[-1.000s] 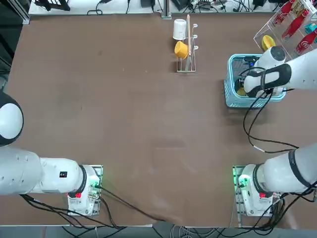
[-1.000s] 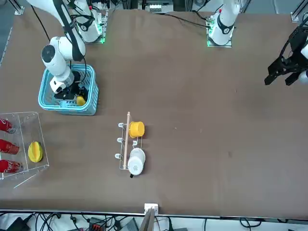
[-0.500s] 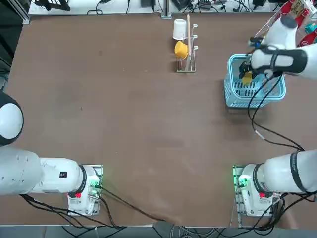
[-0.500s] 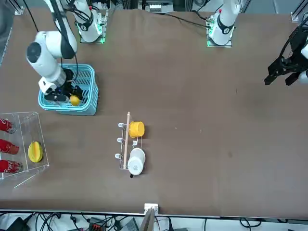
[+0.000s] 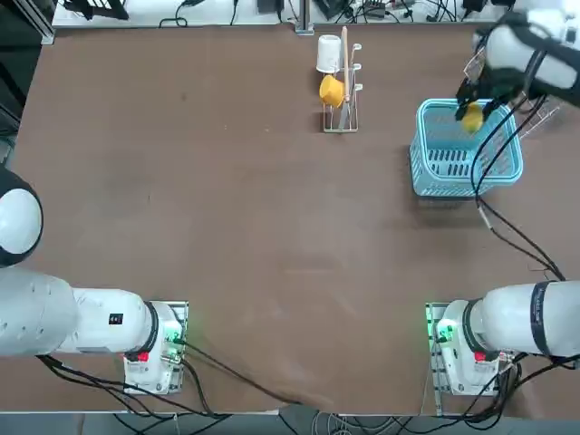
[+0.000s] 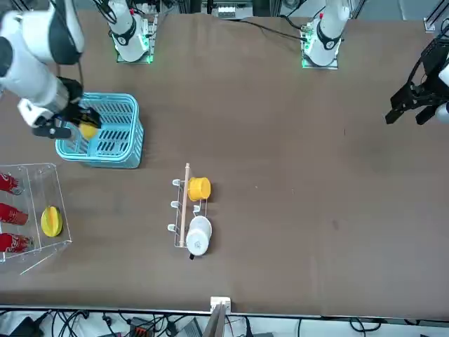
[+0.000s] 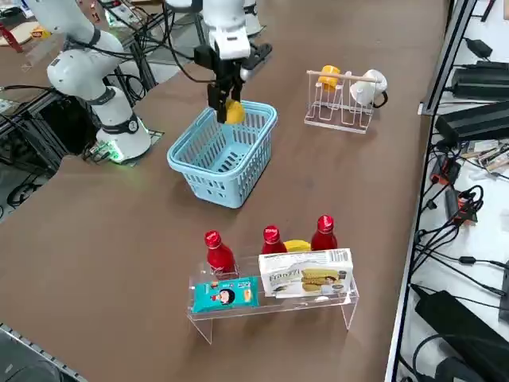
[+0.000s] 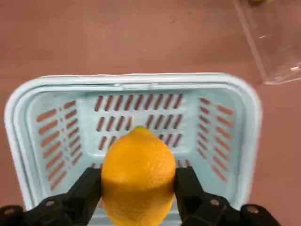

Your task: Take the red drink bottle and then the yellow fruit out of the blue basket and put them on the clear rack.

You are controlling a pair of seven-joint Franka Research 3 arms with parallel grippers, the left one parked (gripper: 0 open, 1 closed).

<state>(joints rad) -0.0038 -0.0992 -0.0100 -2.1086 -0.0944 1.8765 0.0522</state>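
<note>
Clamped in the right claw (image 8: 138, 188), the yellow lemon (image 8: 137, 174) hangs above the empty blue basket (image 7: 227, 195). Beyond, the clear acrylic rack (image 7: 274, 305) bears three red bottles (image 7: 220, 256); seemingly only the lemon's placing remains.

Shows a wide, matte brown tabletop (image 5: 272, 236), lightly marked, under soft light with faint shadows. Past the far edge, shows a white work surface (image 7: 487, 231) strewn with black cables (image 7: 477, 288) and at least 3 black boxes (image 7: 461, 330). Near the top view's upper left corner, includes an angled metal bar (image 5: 34, 18) beside dark floor (image 5: 20, 59).
</note>
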